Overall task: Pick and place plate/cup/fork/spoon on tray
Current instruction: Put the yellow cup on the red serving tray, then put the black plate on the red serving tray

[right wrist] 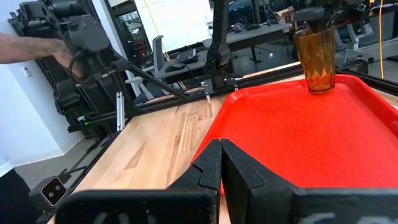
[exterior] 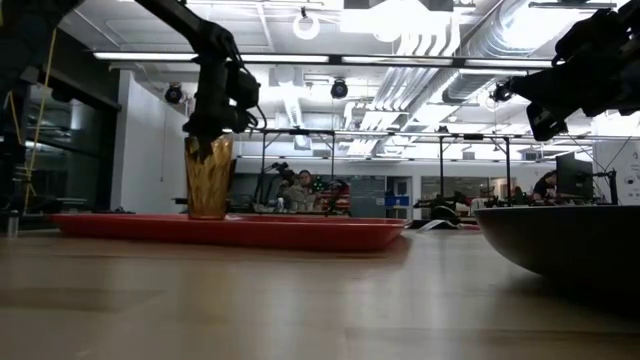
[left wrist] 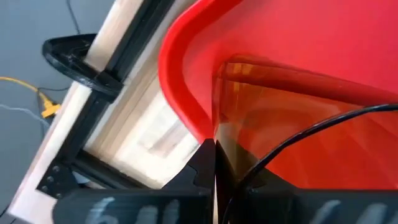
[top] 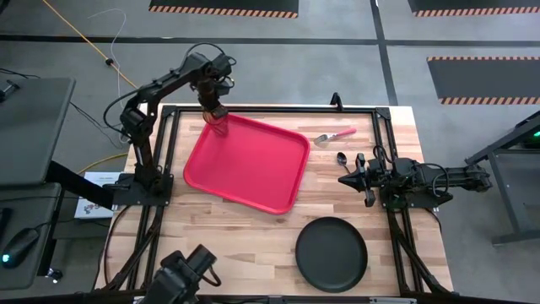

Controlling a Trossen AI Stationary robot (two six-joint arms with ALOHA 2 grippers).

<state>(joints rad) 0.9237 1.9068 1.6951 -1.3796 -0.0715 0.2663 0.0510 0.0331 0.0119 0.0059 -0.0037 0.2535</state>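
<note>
Cup (top: 219, 127): amber tumbler, upright, standing at the far left corner of the tray (top: 253, 169); base on or just above the red floor, contact not resolvable. Rim clamped from above by left gripper (top: 216, 111), one finger inside the wall and one outside, as judged from the left wrist view and the low view. Left arm reaching across from the table's left edge, wrist pitched down over the cup.

Tray: red, rectangular, turned slightly against the table edges, left of centre on the table (top: 253, 245). Nothing else on it.

Fork (top: 335, 135): off the tray, just beyond its far right corner; long axis roughly across the table, pink handle pointing right, metal head toward the tray.

Spoon (top: 342, 157): black, near side of the fork, just to the far side of the right gripper's tips.

Plate (top: 331, 253): near right of table, clear of the tray.

Right gripper (top: 348, 179): fingers pressed together, holding nothing, aimed left toward the tray; arm stretched low and level from the right edge. Nearer arm for spoon, fork and plate alike.

Judgement: cup placement nearly done, release pending; three items left, all on the right arm's side.
</note>
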